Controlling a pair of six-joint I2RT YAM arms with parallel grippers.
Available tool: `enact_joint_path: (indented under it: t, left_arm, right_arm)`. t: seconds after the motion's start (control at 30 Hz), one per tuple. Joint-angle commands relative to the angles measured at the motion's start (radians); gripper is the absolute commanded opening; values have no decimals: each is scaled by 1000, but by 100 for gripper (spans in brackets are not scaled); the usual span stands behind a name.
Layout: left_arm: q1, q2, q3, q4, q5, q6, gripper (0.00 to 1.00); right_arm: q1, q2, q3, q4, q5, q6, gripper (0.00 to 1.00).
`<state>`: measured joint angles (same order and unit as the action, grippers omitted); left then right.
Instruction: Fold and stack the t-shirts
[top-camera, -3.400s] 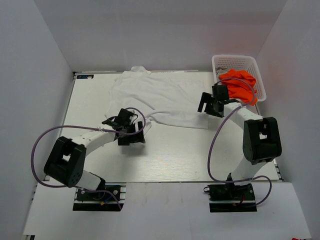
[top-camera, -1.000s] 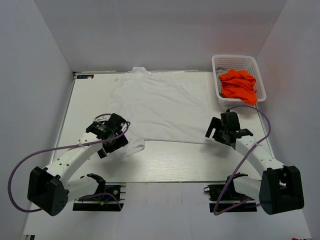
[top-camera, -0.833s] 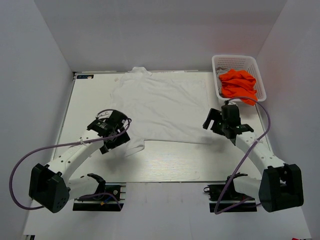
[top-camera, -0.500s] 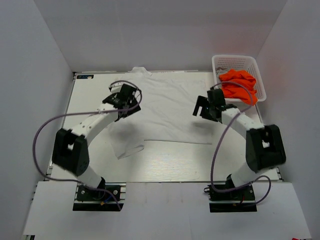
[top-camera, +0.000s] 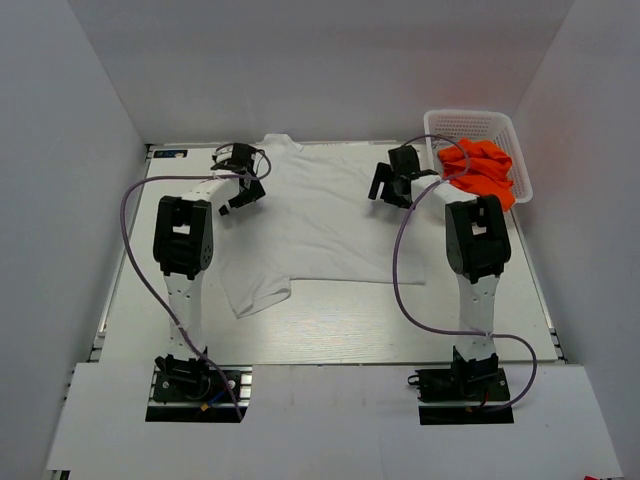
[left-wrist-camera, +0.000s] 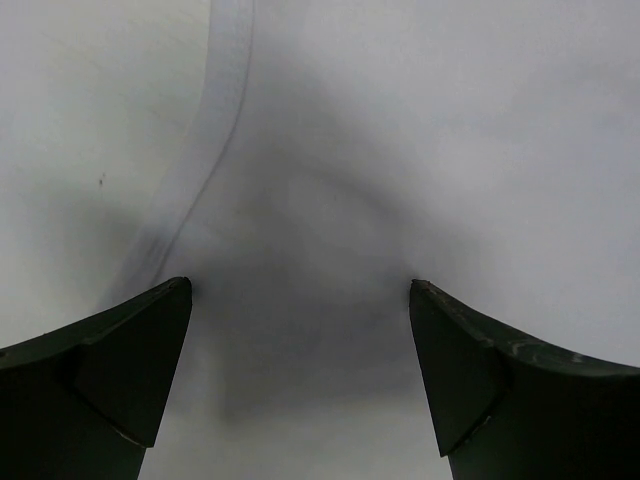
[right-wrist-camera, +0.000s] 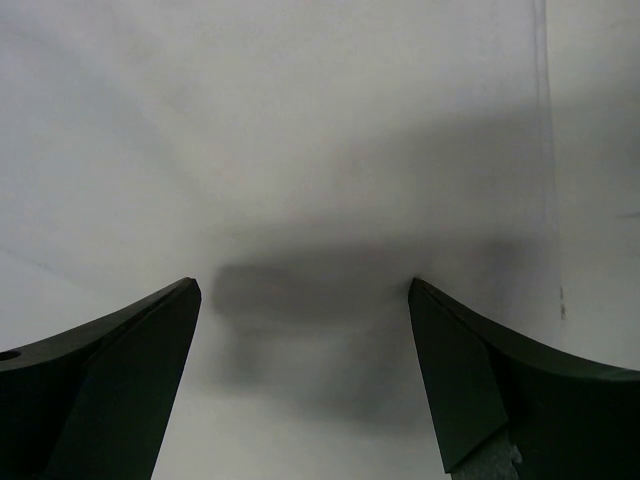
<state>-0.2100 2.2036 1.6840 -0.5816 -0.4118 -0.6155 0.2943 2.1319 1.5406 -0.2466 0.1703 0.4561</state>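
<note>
White t-shirt (top-camera: 320, 225) spread flat by worktop's far edge. Orange t-shirt (top-camera: 480, 170) heaped in basket (top-camera: 470, 118), far right corner. Left gripper (top-camera: 243, 194), right gripper (top-camera: 388, 192) low over white t-shirt's far part, jaws apart, empty.

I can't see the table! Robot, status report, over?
Left pincer, right pincer open, empty. White t-shirt spread out, unfolded. Orange t-shirt in basket. Nothing blocking.

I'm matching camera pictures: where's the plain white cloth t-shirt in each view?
Top external: plain white cloth t-shirt spread across centre.
Left wrist: fills most of the frame under the open left gripper.
Right wrist: fills most of the frame under the open right gripper.
Landmark: both grippers, over the shirt's far half in top view.
</note>
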Motion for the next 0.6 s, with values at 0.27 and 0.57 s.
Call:
enact_joint_path:
  t: [0.27,0.57]
  left_arm:
    - [103,102,89,34,134,37,100]
    - [83,-143,25,34,110,91,100]
  right_arm:
    - [-3,183,260,-77,11,-22,90]
    - [31,-56,167,-46,144,-117,90]
